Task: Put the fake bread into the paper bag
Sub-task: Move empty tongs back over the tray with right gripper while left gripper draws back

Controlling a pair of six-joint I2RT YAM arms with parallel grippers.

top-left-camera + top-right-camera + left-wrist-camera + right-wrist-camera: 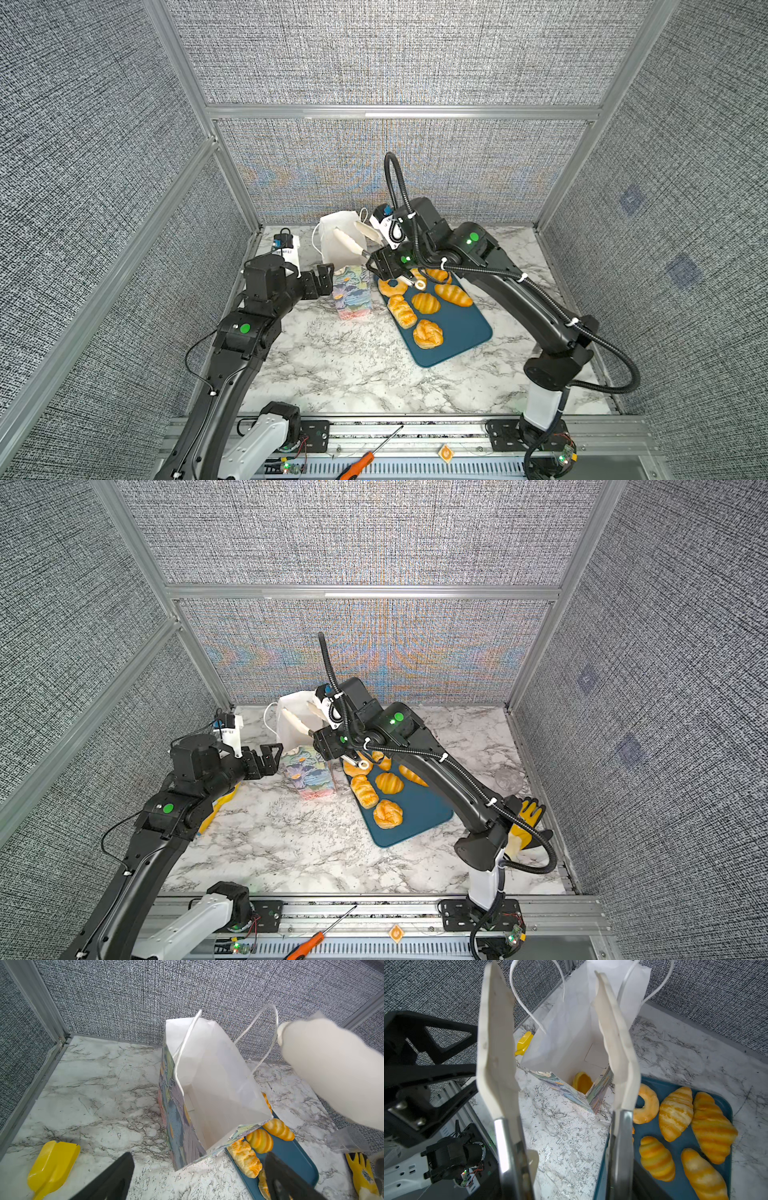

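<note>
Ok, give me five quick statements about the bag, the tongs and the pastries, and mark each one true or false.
1. The paper bag stands upright with its mouth open. True.
2. The bag is empty. False: one piece of fake bread lies at its bottom, seen in the right wrist view.
3. The tongs carry a pastry. False: their tips are apart with nothing between them.
4. The ring doughnut sits on the blue tray. True.
5. The left gripper grips a bag handle. False: it is open beside the bag, holding nothing.
</note>
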